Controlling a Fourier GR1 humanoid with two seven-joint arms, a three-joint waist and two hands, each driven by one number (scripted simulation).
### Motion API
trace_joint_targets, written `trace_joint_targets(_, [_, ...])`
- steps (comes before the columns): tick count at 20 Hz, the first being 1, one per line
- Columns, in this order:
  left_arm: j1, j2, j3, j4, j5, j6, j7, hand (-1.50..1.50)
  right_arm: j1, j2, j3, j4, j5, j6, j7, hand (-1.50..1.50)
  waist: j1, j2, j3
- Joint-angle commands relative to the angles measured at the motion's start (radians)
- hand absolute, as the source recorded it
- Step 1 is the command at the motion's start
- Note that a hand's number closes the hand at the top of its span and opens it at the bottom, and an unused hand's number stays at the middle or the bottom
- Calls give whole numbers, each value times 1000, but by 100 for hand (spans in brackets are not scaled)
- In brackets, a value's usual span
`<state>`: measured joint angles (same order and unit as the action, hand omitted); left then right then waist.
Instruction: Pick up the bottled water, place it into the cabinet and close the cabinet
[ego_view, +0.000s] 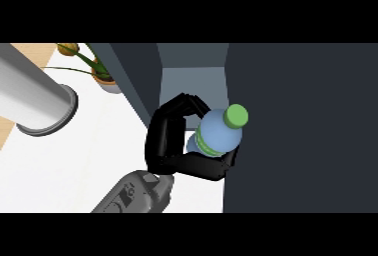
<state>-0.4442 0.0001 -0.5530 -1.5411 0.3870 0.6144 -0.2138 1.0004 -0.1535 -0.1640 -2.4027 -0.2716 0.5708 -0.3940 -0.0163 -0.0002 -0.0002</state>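
Head view: your left hand (164, 145) has its fingers (188, 104) curled round the bottle (220, 131). It's probably light, stiff and slippery, so grip mid-body.

A home kitchen, shown by a white counter (74, 165), dark cabinet (303, 125) and potted plant (105, 80).

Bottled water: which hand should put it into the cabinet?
Left. The left hand has its fingers curled round the bottled water, right beside the cabinet opening. The right hand is not in view.
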Motion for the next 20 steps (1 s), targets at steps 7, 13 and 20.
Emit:
trace_joint_targets(7, [-283, 0, -3, 218, 54, 208, 8, 150, -31, 12, -38, -84, -82, -2, 63, -150, -10, 2, 0])
trace_joint_targets(13, [-375, 0, -1, 373, 111, 234, -33, 150, -42, -26, -89, -105, -151, -4, 107, -150, -19, 7, -1])
trace_joint_targets(20, [-397, 0, 61, 559, 86, 111, -94, 150, -13, -6, -97, -100, -143, 38, 81, -150, -10, 5, -1])
